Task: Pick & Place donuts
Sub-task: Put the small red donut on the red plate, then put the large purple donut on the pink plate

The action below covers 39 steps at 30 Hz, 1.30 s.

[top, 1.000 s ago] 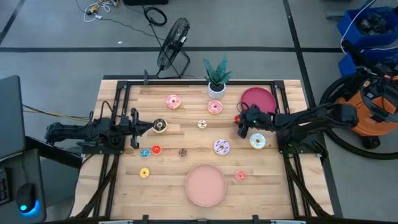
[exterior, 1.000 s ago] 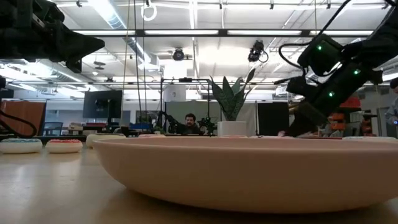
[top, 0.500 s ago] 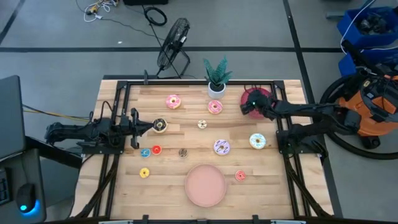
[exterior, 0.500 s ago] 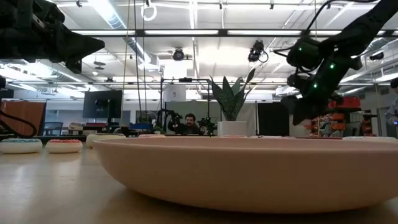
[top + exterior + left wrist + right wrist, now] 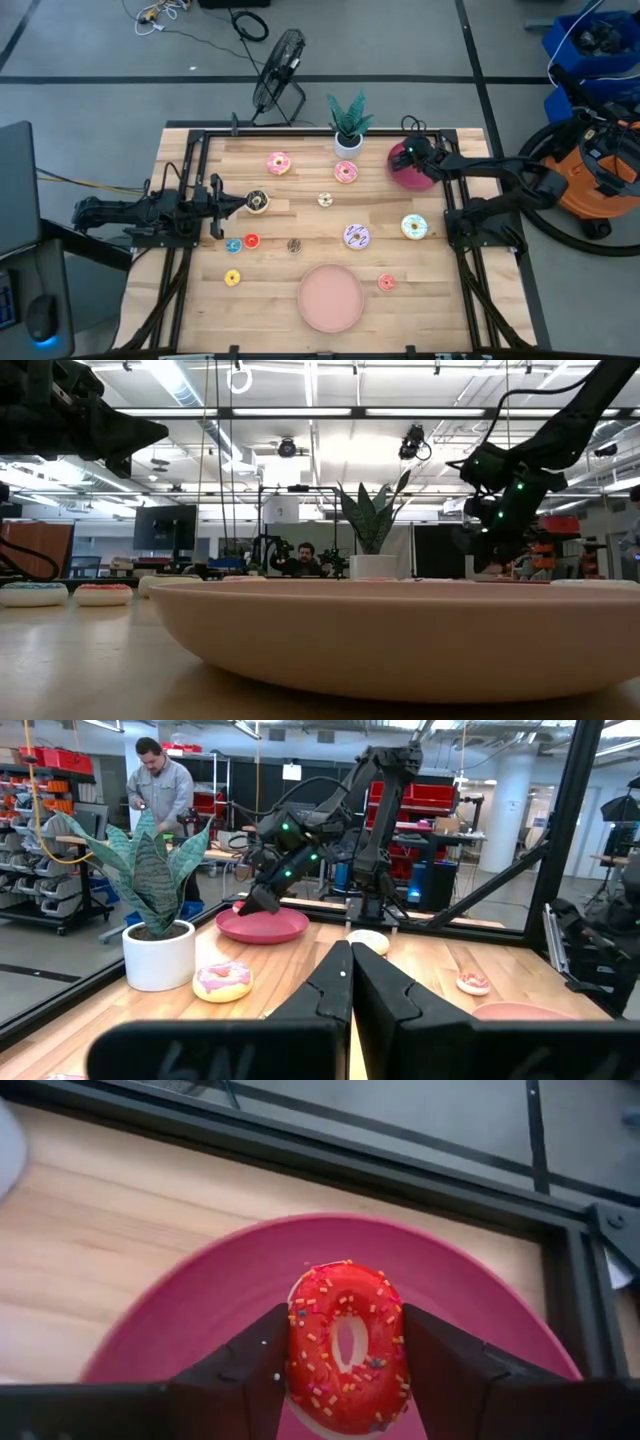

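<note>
My right gripper (image 5: 404,157) is shut on a red sprinkled donut (image 5: 345,1345) over the dark red plate (image 5: 412,181) at the table's far right. Several more donuts lie flat on the wood, among them a pink one (image 5: 279,163), a purple one (image 5: 356,236) and a white one (image 5: 414,227). A larger pink plate (image 5: 331,298) sits near the front edge. My left gripper (image 5: 240,203) is shut with nothing in it. It hovers level at the table's left, beside a chocolate donut (image 5: 258,202). My right gripper pinches the red donut between its two fingers, one on each of two opposite sides of its outer rim (image 5: 296,1342). The fingers slant down from the table's right. The donut stands on edge, its iced face toward the wrist camera, over the dark red plate (image 5: 200,1310).
A potted plant (image 5: 348,125) in a white pot stands at the far edge, left of the dark red plate. A black frame rail (image 5: 320,132) runs around the table. A fan (image 5: 277,70) stands on the floor behind. Bare wood lies between the scattered donuts.
My right gripper has carried the red donut from the table's middle right toward the far edge, from beside the dark red plate to a spot over it. It has rolled and tipped on the way. The left arm has kept still.
</note>
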{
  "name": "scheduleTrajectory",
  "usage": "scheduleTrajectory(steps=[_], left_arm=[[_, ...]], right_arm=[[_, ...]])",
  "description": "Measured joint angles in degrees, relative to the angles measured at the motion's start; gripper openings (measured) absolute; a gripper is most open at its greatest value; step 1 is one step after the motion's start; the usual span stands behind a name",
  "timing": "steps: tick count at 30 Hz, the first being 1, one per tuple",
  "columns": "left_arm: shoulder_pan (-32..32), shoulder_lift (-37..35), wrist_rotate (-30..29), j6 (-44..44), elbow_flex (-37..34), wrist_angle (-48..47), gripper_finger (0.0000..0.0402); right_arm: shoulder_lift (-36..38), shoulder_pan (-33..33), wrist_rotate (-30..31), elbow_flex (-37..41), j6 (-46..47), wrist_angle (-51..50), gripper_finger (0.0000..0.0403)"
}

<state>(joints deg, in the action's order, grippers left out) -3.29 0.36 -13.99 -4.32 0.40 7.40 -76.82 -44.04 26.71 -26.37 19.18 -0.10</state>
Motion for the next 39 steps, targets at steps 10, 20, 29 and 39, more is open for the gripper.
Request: scheduleTrajectory(steps=[10,20,29,39], left_arm=[[-0.02,0.00,0.02,0.00,0.00,0.00,0.0012],[-0.02,0.00,0.02,-0.02,-0.02,0.00,0.0012],[-0.02,0.00,0.02,-0.02,0.00,0.00,0.0012],[-0.02,0.00,0.02,-0.02,-0.02,-0.11,0.0012]], right_arm=[[-1.59,0.62,1.85,-0.35,-0.08,-0.37,0.0273],[-1.49,1.84,8.57,-0.35,-0.88,0.58,0.0301],[-1.07,5.10,0.21,-4.74,-9.44,1.54,0.0282],[-1.07,18.90,-24.24,-6.04,-20.10,2.47,0.0279]])
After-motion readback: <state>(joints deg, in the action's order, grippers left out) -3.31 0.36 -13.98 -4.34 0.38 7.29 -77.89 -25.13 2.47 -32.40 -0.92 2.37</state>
